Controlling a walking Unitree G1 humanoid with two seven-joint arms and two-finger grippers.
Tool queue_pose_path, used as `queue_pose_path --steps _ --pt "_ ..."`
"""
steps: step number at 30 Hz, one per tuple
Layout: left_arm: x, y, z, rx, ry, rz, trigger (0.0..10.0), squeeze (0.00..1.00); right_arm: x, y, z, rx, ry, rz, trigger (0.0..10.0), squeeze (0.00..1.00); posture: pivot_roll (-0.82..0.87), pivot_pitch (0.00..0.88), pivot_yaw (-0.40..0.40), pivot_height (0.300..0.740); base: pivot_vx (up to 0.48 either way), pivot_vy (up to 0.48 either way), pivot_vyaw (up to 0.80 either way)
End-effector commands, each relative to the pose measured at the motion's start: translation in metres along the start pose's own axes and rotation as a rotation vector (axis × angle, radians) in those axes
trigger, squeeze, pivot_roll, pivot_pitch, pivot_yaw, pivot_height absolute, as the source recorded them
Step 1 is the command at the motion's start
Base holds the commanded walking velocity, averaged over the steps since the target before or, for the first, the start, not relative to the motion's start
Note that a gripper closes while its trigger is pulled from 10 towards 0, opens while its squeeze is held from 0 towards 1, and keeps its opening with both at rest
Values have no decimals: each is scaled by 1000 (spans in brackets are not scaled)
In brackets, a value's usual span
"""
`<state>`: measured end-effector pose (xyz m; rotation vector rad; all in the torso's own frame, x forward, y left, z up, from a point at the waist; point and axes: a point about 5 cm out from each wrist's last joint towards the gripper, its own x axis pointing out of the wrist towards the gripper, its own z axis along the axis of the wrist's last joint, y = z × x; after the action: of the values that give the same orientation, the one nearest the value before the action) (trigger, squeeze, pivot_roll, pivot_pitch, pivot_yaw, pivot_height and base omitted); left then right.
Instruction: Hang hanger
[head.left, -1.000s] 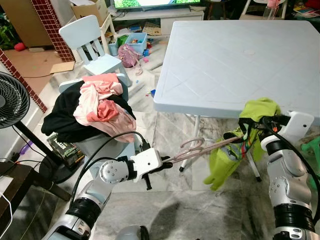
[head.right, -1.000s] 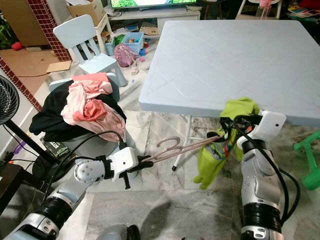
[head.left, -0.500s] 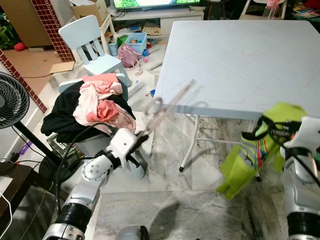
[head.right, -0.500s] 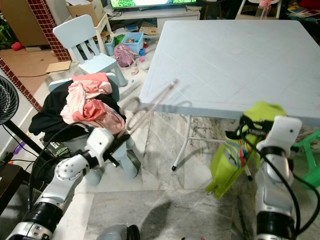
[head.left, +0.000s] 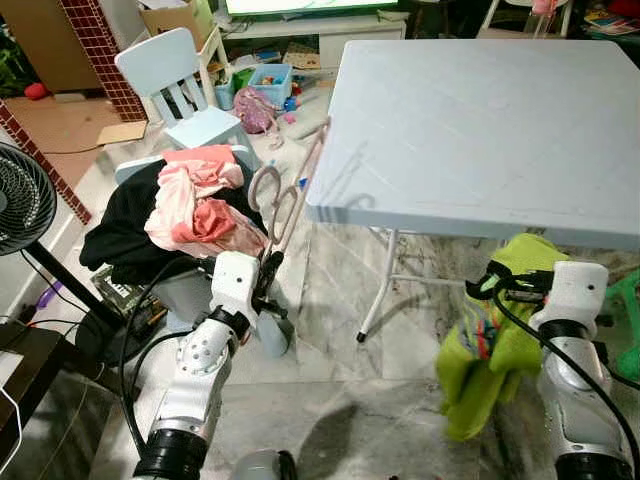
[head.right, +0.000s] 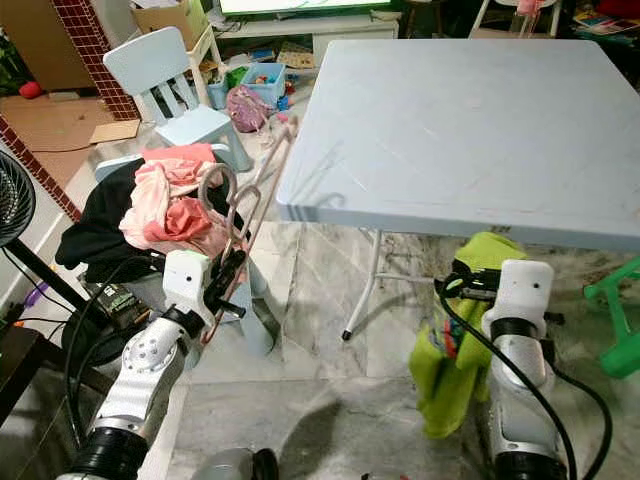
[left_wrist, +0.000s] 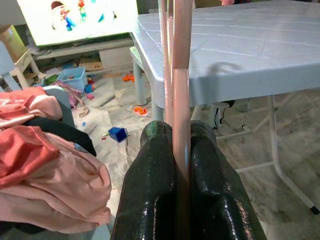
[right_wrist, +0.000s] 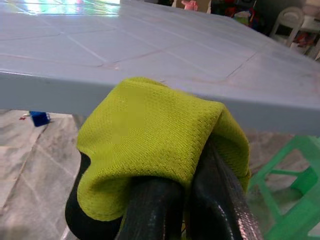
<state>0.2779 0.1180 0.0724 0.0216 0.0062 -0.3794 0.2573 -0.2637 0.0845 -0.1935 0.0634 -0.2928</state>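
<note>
Beside table (head.left: 480, 110): pink hanger (head.left: 285, 200) clamped upright in left tool (head.left: 268, 268).

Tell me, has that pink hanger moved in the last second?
Yes. The left tool swung the pink hanger up from lying level below the white table to standing upright beside the table's corner.

Lived-in home, living room with kids' stuff. Marble-tile floor (head.left: 330, 400); large pale-blue plastic tabletop (head.left: 480, 110) at 1 o'clock. Small pale-blue child's chair (head.left: 175, 75) at 11, toy bin (head.left: 272, 82) and scattered toys beside it. TV (left_wrist: 75, 20) showing a cartoon at 12. Clothes pile (head.left: 180, 215) on a seat at 9. Standing fan (head.left: 22, 200) far 9; brick pillar (head.left: 95, 50), cardboard box (head.left: 175, 18).
</note>
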Motion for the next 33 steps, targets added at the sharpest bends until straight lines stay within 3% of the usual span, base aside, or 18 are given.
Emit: queue_pose_path --steps 1,10,15,16,17,18,21,23,33 --pt "2 -1 7 1 -20 7 10000 0 5 7 15 -3 -52 27 10000 0 -92 0 86 740 0 0 0" --pt "7 -3 17 -13 -49 -16 10000 0 5 3 12 87 -29 -46 10000 0 -88 0 86 740 294 0 0" --pt "12 -5 27 -8 -82 -26 10000 0 10 6 19 41 -61 -56 10000 0 -85 0 88 740 430 0 0" --pt "13 -5 30 -8 -90 -32 10000 0 11 8 19 146 -41 -77 10000 0 -85 0 88 740 480 0 0" --pt "13 -5 30 -8 -90 -32 10000 0 11 8 19 146 -41 -77 10000 0 -85 0 88 740 480 0 0" --pt "13 -6 30 -13 -93 -37 10000 0 11 10 19 210 -24 -60 10000 0 -85 0 88 740 480 0 0" --pt "13 -5 30 -3 -93 -41 10000 0 11 11 19 172 -32 -60 10000 0 -83 0 85 740 480 0 0" --pt "13 -4 30 -1 -91 -40 10000 0 10 16 23 187 -57 -4 10000 0 -83 0 85 740 480 0 0" --pt "15 -11 33 -25 -98 -50 10000 0 11 19 25 220 -53 3 10000 0 -81 0 83 740 459 0 0"
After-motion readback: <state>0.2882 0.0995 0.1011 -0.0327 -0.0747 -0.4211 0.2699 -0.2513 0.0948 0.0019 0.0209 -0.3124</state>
